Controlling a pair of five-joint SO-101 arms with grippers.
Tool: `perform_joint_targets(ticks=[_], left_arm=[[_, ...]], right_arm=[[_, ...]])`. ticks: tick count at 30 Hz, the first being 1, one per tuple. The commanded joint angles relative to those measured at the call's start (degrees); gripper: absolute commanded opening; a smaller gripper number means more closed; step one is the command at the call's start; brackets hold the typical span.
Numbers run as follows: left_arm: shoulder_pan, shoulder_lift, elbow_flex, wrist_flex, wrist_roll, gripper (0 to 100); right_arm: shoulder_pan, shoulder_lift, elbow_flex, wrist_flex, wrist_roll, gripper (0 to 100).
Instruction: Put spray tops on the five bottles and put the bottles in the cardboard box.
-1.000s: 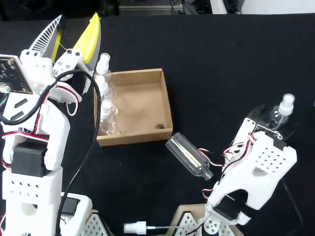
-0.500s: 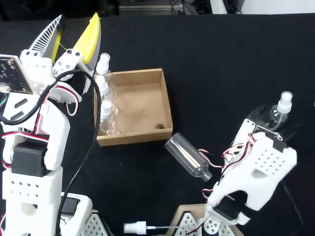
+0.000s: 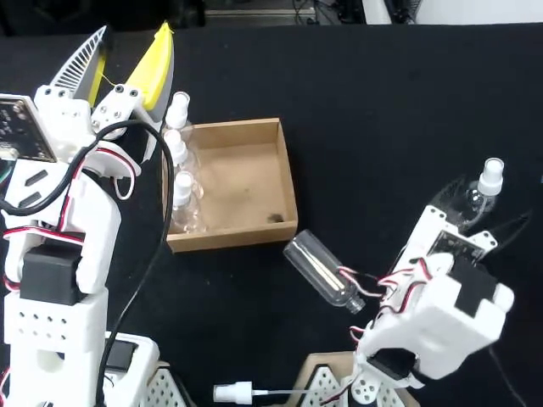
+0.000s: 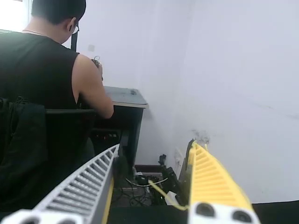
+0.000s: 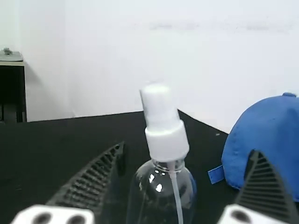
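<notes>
The black worktop [image 3: 382, 102] carries a job a bit over half done, by my reckoning. The white left arm stands at the worktop's left edge, and its yellow-and-white pincer [image 3: 134, 34] is raised and about half open with nothing in it. The open brown cardboard box [image 3: 229, 125] sits left of centre, and three clear plastic bottles with white spray tops [image 3: 182, 174] stand in a row against its left wall. So three of the five look finished.

Near the right edge, a fourth clear bottle with a white top [image 3: 482, 193] stands upright between the black jaws of the right pincer [image 5: 187, 154]. The jaws are apart and straddle the bottle rather than clamping it, so it has yet to go into the box.

A fifth clear bottle without a top [image 3: 322, 271] lies on its side just off the box's near right corner. Its loose white spray top with a thin tube [image 3: 246, 392] lies at the near edge. To my eye, that bottle needs capping and then boxing.
</notes>
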Motion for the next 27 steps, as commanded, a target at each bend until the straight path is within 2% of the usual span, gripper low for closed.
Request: perform_joint_targets(ticks=[1,5,15,20,27], left_arm=[[-0.31,-0.79,-0.4,-1.23,0.53,22],[-0.31,-0.79,-0.4,-1.23,0.53,22],[-0.31,-0.79,-0.4,-1.23,0.44,22],[-0.31,-0.79,-0.4,-1.23,0.44,22],[-0.31,-0.79,-0.4,-1.23,0.35,22]], right_arm=[[-0.7,-7.16,4.79,-0.62,0.44,34.4],[-0.7,-13.05,8.66,-0.53,0.44,34.3],[4.48,-22.81,8.22,4.84,0.44,34.3],[4.57,-27.91,8.13,4.92,0.44,34.3],[4.13,-34.51,7.87,16.7,0.18,34.3]])
